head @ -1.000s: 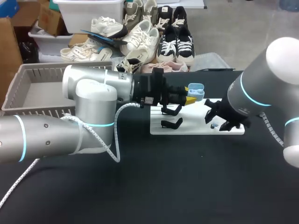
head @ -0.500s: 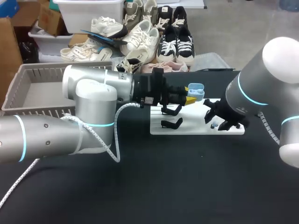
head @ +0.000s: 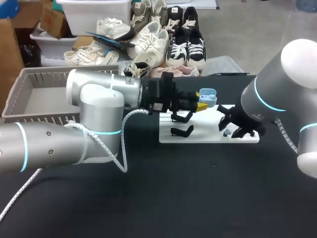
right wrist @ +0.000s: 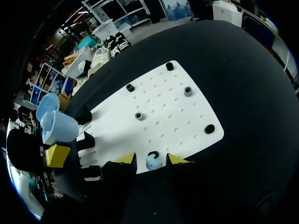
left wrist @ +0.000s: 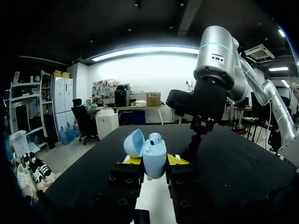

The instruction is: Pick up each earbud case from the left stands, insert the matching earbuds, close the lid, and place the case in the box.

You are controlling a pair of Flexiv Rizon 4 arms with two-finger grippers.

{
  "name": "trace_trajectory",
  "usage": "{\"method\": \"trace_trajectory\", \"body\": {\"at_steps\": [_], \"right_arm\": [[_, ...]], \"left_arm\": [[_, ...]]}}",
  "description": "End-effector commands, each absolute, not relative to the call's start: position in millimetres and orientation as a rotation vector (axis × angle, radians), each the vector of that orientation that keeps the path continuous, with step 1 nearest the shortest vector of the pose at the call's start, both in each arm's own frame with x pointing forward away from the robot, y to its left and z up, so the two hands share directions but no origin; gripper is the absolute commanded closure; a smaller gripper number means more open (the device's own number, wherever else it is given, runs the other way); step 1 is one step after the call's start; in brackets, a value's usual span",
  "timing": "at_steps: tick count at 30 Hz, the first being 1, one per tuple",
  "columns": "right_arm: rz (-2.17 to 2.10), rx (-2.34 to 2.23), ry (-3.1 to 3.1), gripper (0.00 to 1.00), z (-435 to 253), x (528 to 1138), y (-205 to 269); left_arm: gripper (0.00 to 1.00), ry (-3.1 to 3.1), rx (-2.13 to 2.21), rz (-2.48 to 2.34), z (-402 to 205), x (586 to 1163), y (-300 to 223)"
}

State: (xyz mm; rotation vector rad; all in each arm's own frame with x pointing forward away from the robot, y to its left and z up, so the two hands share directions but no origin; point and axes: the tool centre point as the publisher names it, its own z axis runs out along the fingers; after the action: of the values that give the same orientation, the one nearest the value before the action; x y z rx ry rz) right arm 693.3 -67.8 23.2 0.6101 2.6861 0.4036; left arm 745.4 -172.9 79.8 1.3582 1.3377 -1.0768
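Case (left wrist: 154, 161) — lid open, one earbud (left wrist: 155, 138) inside, pinched in left jaws | right jaws spread astride loose earbud (right wrist: 153, 162)

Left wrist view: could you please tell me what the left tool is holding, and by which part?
The left tool grips the light-blue plastic earbud case, lid open, by the sides of its lower body.
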Motion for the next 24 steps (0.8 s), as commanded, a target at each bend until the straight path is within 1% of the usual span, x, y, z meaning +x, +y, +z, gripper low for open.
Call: {"method": "trace_trajectory", "body": {"at_steps": [1, 5, 10, 17, 24], "right_arm": [[0.4, 0.614, 2.679, 0.65, 22.6, 690.8, -67.9], [0.398, 0.615, 2.681, 0.7, 21.5, 690.2, -67.6], [0.397, 0.616, 2.685, 0.71, 20.1, 690.2, -66.4], [0.393, 0.615, 2.69, 0.76, 19.3, 690.7, -65.7], [0.385, 0.615, 2.694, 0.78, 18.5, 692.0, -65.1]], "left_arm": [[1.0, 1.338, 1.356, -1.074, 79.6, 744.6, -172.9], [1.0, 1.338, 1.356, -1.074, 79.6, 744.6, -172.9], [1.0, 1.338, 1.356, -1.074, 79.6, 744.6, -172.9], [1.0, 1.338, 1.356, -1.074, 79.6, 744.6, -172.9], [1.0, 1.338, 1.356, -1.074, 79.6, 744.6, -172.9]]}}
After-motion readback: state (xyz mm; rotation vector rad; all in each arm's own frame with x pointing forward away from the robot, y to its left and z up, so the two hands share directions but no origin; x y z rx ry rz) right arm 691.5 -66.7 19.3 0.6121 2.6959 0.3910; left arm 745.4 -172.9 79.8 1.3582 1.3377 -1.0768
